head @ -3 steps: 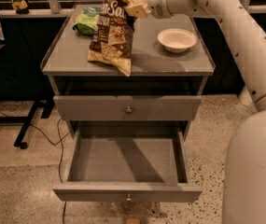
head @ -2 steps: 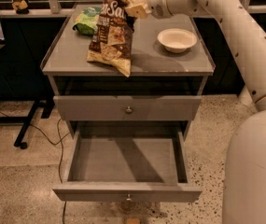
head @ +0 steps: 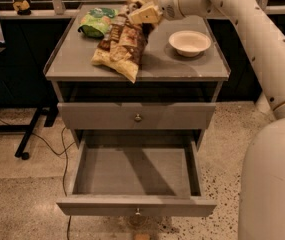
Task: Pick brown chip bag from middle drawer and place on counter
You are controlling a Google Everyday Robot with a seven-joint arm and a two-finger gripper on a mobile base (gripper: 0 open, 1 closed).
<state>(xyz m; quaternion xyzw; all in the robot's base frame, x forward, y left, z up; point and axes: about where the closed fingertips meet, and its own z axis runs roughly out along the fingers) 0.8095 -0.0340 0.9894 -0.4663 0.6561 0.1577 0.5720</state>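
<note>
Although the brown chip bag [head: 119, 46] carries pale lettering down its dark face, none of it can be read, and the markings on the green snack bag [head: 96, 24] beyond it are just as unclear. The brown bag rests on the table [head: 182, 66], left of centre. Its near cream-yellow end reaches almost to the table's worn front edge, and its far end is lifted off the surface. The pincer [head: 141, 13] is open at that raised far end, over the far part of the table. The white arm [head: 242, 19] comes in from the right, its forearm stretched leftwards and slightly down, with the pincer pointing left towards the green bag. A shallow cream bowl [head: 189, 42] sits on the right side of the table, apart from both bags. Below, a closed drawer [head: 102, 116] shows one small round knob [head: 138, 117] at its centre. Under it another drawer [head: 132, 174] is pulled out towards the near side, its grey floor bare.
</note>
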